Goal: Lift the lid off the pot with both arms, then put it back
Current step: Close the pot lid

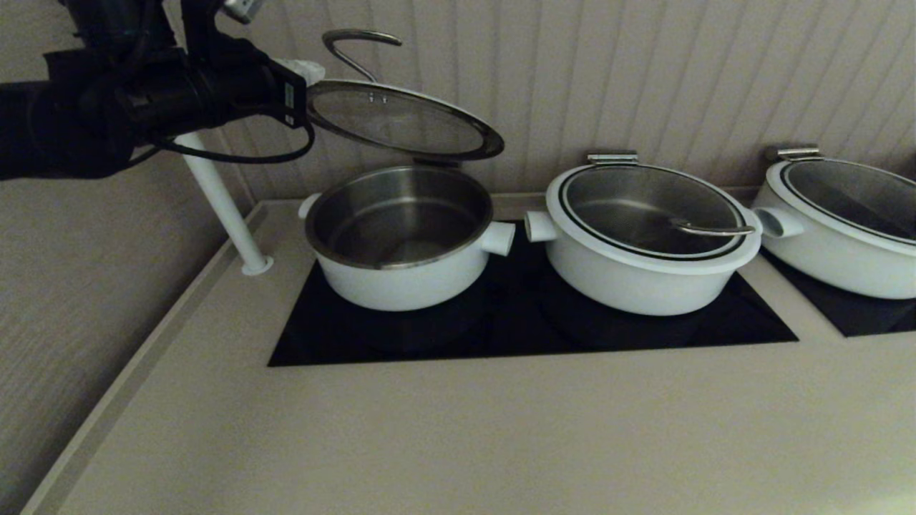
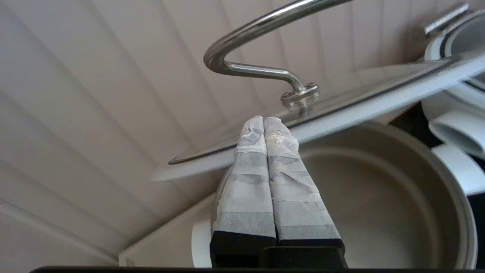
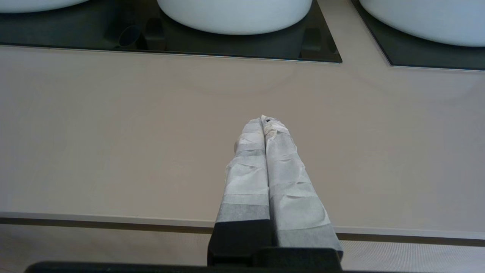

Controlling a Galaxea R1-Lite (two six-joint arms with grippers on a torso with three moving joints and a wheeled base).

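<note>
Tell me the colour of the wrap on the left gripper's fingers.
Pale white-grey tape over black fingers, clearest in the left wrist view.

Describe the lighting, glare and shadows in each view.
Head view: dim, the left arm a dark silhouette by the raised round glass lid. Left wrist view: glare streaks its arched steel handle beyond the left gripper. Right wrist view: even light on the right gripper; glossy black cooktop mirrors white pots.

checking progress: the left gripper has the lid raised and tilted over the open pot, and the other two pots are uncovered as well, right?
Not quite. The left gripper does hold the lid tilted over the open pot, but the head view shows the middle pot and the right pot covered by their lids.
</note>
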